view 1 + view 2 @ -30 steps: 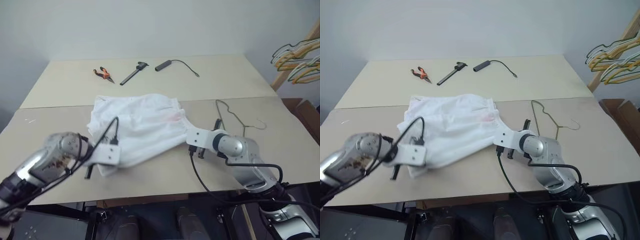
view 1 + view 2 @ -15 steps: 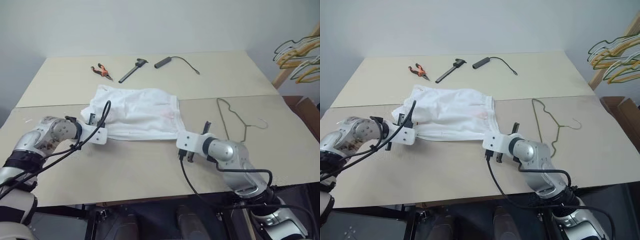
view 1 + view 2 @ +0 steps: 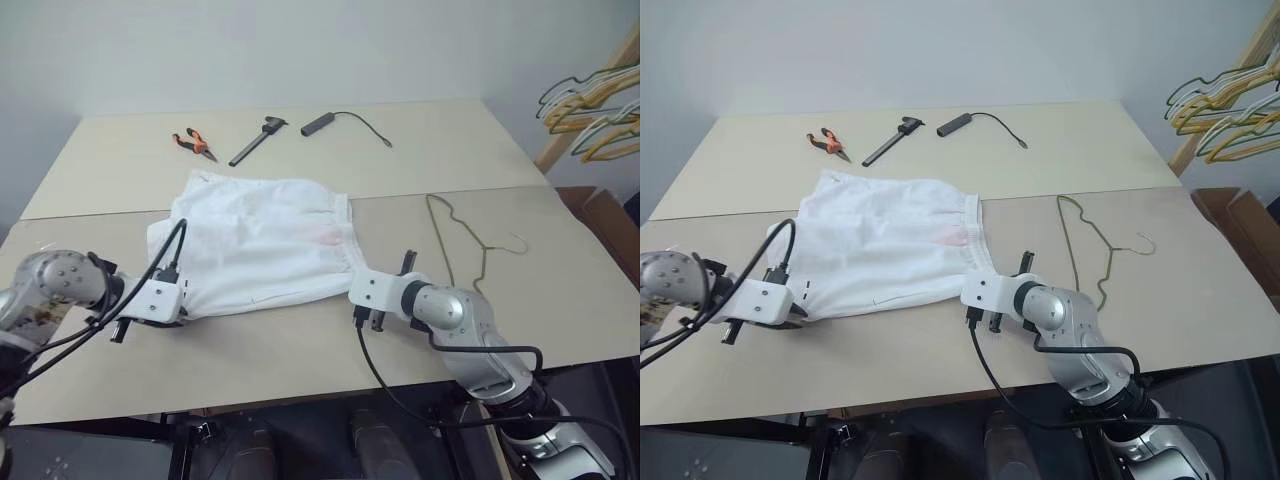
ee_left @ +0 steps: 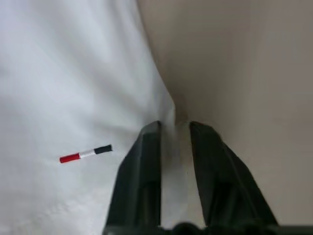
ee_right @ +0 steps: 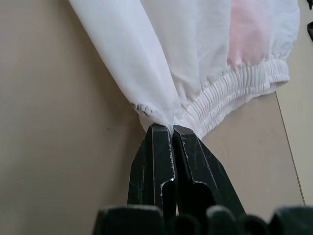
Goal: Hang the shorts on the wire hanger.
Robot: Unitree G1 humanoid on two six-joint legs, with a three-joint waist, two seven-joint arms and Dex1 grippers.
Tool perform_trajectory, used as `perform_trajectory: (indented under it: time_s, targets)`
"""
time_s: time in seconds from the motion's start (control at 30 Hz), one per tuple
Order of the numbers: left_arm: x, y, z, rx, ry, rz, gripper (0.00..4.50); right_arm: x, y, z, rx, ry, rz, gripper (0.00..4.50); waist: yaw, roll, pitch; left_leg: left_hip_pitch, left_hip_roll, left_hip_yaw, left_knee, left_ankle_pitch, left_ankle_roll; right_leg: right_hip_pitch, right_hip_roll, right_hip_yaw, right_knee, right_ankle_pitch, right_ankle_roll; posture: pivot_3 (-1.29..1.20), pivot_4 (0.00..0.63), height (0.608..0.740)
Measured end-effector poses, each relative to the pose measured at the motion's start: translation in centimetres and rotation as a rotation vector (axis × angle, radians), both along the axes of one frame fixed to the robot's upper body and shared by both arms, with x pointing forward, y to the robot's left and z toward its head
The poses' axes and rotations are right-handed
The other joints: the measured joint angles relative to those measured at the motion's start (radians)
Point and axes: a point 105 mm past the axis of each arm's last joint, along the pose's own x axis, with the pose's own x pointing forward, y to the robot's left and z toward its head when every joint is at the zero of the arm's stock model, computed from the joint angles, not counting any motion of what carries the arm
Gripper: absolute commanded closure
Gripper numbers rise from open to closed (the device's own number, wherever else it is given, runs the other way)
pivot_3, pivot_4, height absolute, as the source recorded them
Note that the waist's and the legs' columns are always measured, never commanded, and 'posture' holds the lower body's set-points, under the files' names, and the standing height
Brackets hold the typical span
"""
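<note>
- Since the earlier frames, the shorts (image 3: 258, 243) have been spread flatter on the table (image 3: 300, 340), and the left gripper (image 4: 169, 128) has been parted from shut and drawn back toward the left edge.
- At the near left, the left gripper's jaws are seen slightly apart in its wrist view, with the hem corner of the cloth lying between the fingers (image 4: 146, 166); a firm hold cannot be told.
- A small red, white and dark mark (image 4: 85, 153) is seen on the cloth just beside that gripper.
- At the near right, the right gripper (image 5: 171, 128) is clamped on the waistband corner of the shorts, jaws pressed together.
- Just beyond it, to the right, the wire hanger (image 3: 468, 240) is laid flat on the table, apart from the shorts.
- Farther back, pliers (image 3: 192, 144), a dark tool (image 3: 255, 142) and a cabled device (image 3: 322, 123) are laid in a row.
</note>
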Motion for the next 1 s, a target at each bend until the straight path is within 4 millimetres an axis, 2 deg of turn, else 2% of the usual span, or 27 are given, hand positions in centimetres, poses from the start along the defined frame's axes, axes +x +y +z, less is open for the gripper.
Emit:
perform_trajectory:
  time_s: [0.27, 0.43, 0.53, 0.63, 0.77, 1.0]
  targets:
    - [-0.1, -1.9, 0.3, -0.003, -0.138, 0.03, 0.21, 0.0, 0.0, 0.0, 0.002, -0.002, 0.0, 4.5, 0.006, 0.0, 0.0, 0.0, 0.0, 0.0, 0.0, 0.0, 0.0, 0.0, 0.0, 0.0, 0.0, 0.0, 0.0, -0.08, 0.139, 0.74]
    - [0.3, -1.8, -0.4, 0.123, -0.258, 0.018, 0.21, 0.0, 0.1, 0.0, 0.005, -0.006, -0.003, 4.5, 0.008, 0.0, 0.0, 0.003, 0.0, 0.0, 0.0, 0.0, 0.0, 0.003, 0.0, 0.0, 0.0, 0.0, 0.0, -0.08, 0.133, 0.74]
    - [1.4, -1.4, -0.5, 0.175, -0.347, 0.033, 0.21, 0.1, 0.1, 0.1, 0.008, -0.011, -0.007, 4.5, 0.015, 0.001, 0.0, 0.013, 0.0, 0.001, -0.001, 0.0, 0.0, 0.012, 0.001, 0.0, 0.0, -0.002, 0.003, -0.08, 0.123, 0.74]
    - [2.5, -1.1, -0.7, 0.171, -0.392, 0.076, 0.21, 0.1, 0.0, 0.1, 0.008, -0.011, -0.008, 4.5, 0.025, 0.002, -0.001, 0.023, 0.0, 0.001, -0.002, 0.0, 0.0, 0.022, 0.001, 0.0, -0.002, -0.005, 0.008, -0.08, 0.123, 0.74]
    - [4.0, -1.4, -0.7, 0.128, -0.458, 0.121, 0.21, 0.2, 0.0, 0.1, 0.007, -0.012, -0.009, 4.5, 0.038, 0.007, -0.004, 0.023, -0.001, 0.001, -0.002, 0.0, 0.0, 0.022, 0.0, 0.0, -0.002, -0.005, 0.008, -0.09, 0.113, 0.74]
    - [5.7, -1.3, -1.3, 0.126, -0.488, 0.163, 2.36, 0.2, 0.0, 0.1, 0.004, -0.013, -0.01, 4.5, 0.05, 0.007, -0.006, 0.019, -0.001, 0.001, -0.002, 0.0, 0.0, 0.019, 0.0, 0.0, -0.002, -0.001, 0.001, -0.1, 0.104, 0.74]
